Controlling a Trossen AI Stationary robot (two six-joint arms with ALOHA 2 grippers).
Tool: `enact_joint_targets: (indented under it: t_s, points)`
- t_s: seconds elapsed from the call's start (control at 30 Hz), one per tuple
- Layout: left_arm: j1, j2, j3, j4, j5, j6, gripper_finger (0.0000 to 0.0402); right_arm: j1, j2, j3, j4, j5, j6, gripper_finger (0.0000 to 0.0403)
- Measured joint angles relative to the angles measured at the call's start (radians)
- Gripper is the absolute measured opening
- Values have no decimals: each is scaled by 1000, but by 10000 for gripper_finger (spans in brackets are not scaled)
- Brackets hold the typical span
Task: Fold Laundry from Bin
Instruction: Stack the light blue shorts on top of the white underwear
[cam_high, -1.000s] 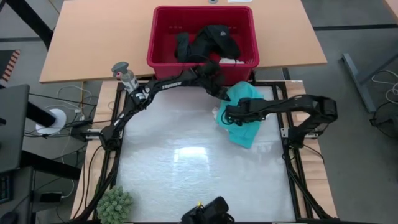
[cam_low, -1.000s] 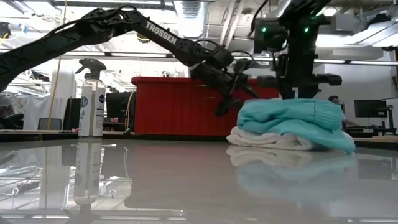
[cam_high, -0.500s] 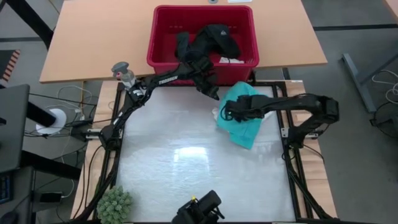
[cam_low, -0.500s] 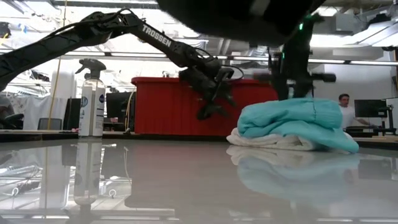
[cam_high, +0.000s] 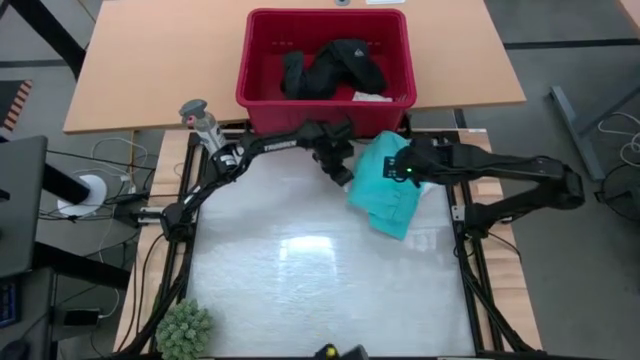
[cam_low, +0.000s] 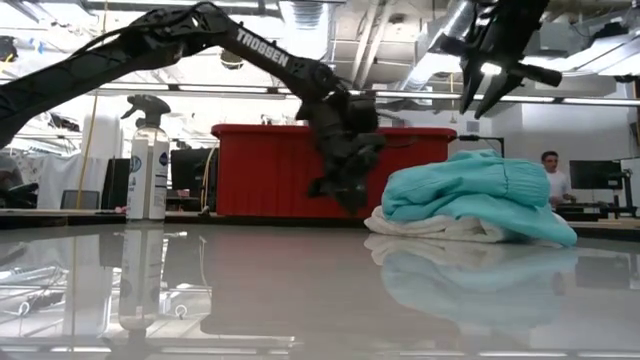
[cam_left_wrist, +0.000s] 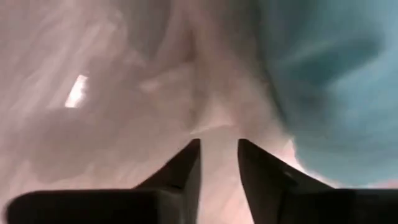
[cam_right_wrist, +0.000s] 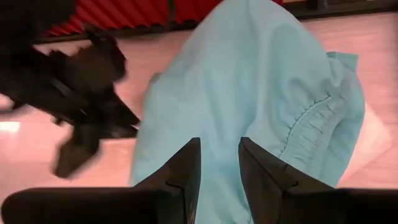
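Both sets of jaws are standing slightly parted, gripping nothing. Left gripper (cam_high: 341, 172) is hanging beside the turquoise shirt (cam_high: 391, 186); right gripper (cam_low: 497, 92) is hovering above it. Black clothing (cam_high: 330, 68) is sitting in the bin (cam_high: 262, 98).
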Motion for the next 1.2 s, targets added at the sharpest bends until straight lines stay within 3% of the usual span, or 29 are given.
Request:
enact_joint_targets:
  t_s: [0.2, 0.37, 0.6, 0.73, 0.87, 1.07, 1.2]
  points:
    - [-82, 0, 0, 34, -222, 15, 13, 42, -56, 0, 5, 0, 0, 134]
    - [-134, 9, 0, 140, -273, -76, 6, 112, -87, 0, 9, 0, 10, 134]
    - [-215, 38, 1, 314, -177, -259, 0, 199, -108, 0, 4, 1, 38, 134]
    - [-263, 90, 0, 450, -69, -414, 0, 234, -109, 0, 2, 2, 45, 134]
    - [-289, 99, 0, 509, -38, -478, 0, 259, -109, 0, -44, 37, 79, 134]
    - [-260, -7, 0, 357, 156, -422, 0, 295, -109, 0, -119, 132, 168, 133]
    - [-219, -128, 0, 123, 130, -294, 0, 309, -97, -1, -126, 181, 176, 117]
